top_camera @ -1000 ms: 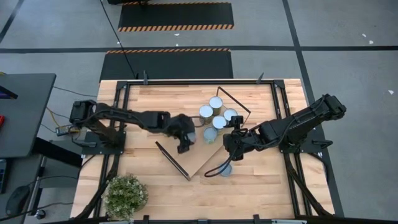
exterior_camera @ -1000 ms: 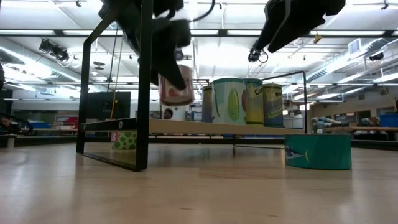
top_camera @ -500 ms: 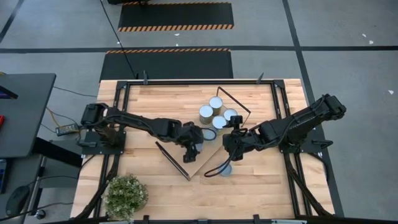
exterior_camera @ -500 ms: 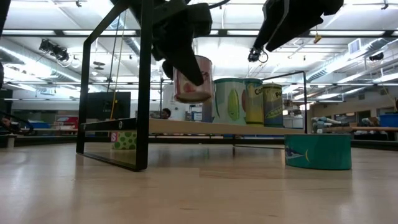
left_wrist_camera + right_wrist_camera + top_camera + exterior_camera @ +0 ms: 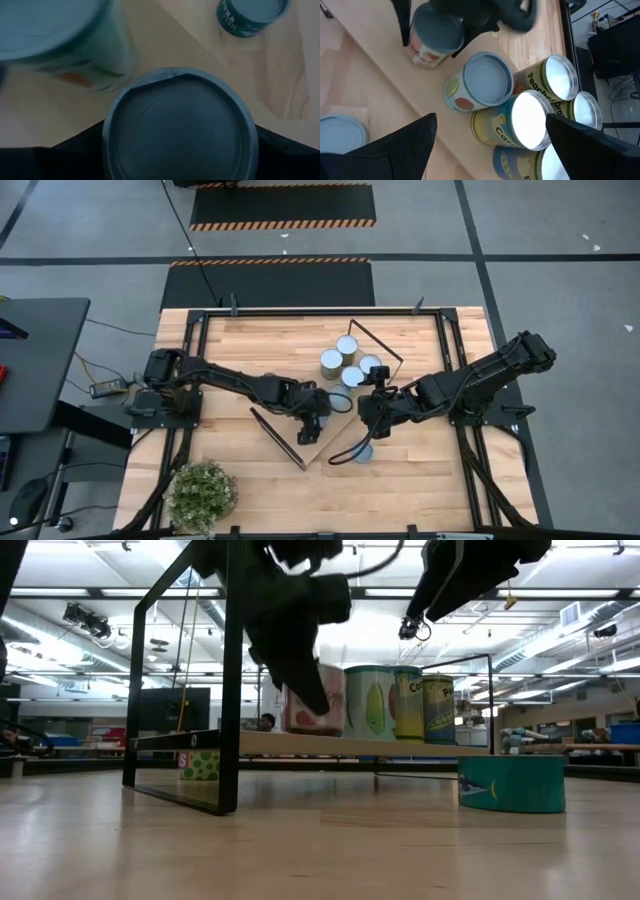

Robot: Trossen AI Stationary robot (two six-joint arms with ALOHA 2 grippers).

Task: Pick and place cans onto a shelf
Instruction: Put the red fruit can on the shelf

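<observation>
The shelf (image 5: 322,436) lies slantwise at the table's middle, its light board (image 5: 400,746) raised on black end frames. Several upright cans (image 5: 350,363) stand bunched on its far end and also show in the low view (image 5: 390,702). My left gripper (image 5: 318,408) is shut on a pinkish can (image 5: 318,700) beside that bunch, low over the board. My right gripper (image 5: 372,413) hangs open and empty above the shelf's right side. A flat teal can (image 5: 363,452) rests on the tabletop by the shelf's near right edge. My left gripper pinches the pinkish can between its two fingers on opposite sides, just below the top rim (image 5: 107,145). The fingers (image 5: 300,670) come slanting down from above and from the table's left. The can is upright, its bottom at board level; whether it rests there, I cannot tell.
A potted plant (image 5: 203,493) stands at the table's near left corner. The shelf's black end frames (image 5: 232,680) rise on either side of the board. The teal can also shows in the low view (image 5: 511,785).
My left gripper has carried the pinkish can toward the table's right, up beside the bunched cans, and then lowered it to board level. The can has stayed upright in the shut fingers.
</observation>
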